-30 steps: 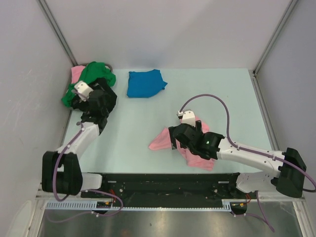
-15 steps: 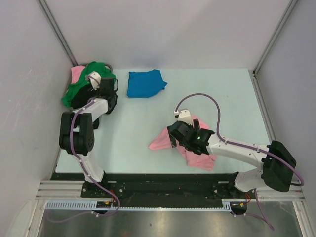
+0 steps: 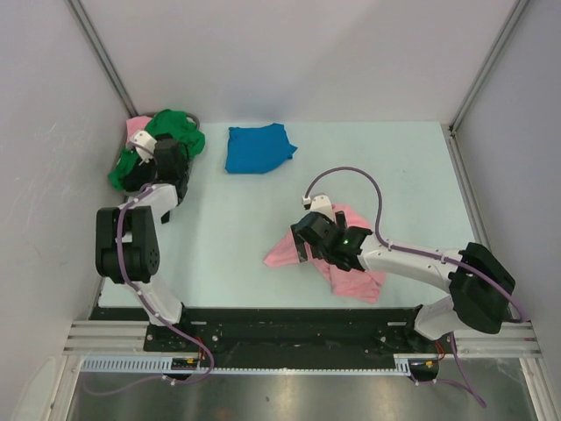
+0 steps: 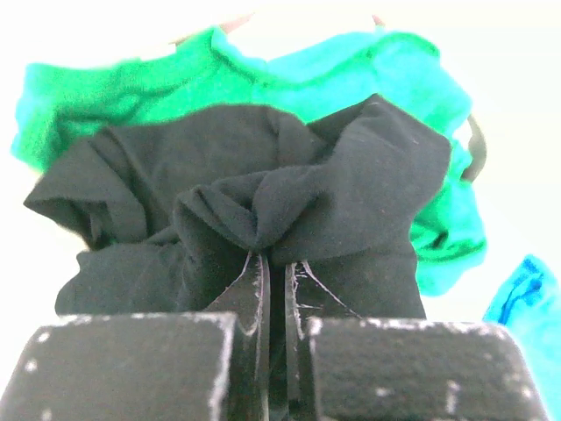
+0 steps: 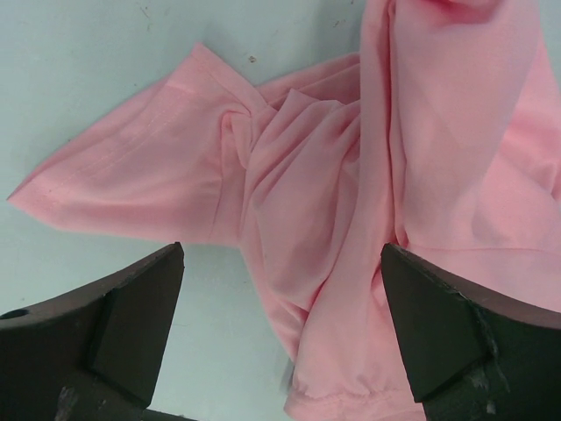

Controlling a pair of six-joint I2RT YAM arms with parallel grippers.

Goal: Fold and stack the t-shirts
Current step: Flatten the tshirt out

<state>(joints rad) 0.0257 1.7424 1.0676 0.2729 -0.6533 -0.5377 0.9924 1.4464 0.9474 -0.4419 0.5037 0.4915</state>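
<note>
Top external view: pale green bench (image 3: 394, 175) boxed by white walls (image 3: 263, 53), folded blue t-shirt (image 3: 259, 147) at far middle; in the far-left corner the left claw (image 4: 276, 263) is pinched tight on the black t-shirt (image 4: 333, 184), against the green t-shirt (image 4: 114, 88). Right claw (image 5: 280, 303) gapes wide over the pink t-shirt (image 5: 307, 175), gripping nothing.

I'm seeing bright, even light from above, only faint shadows on the table (image 3: 237, 237), left wrist view blown out white behind the black shirt (image 4: 333, 193), right wrist view crisp
</note>
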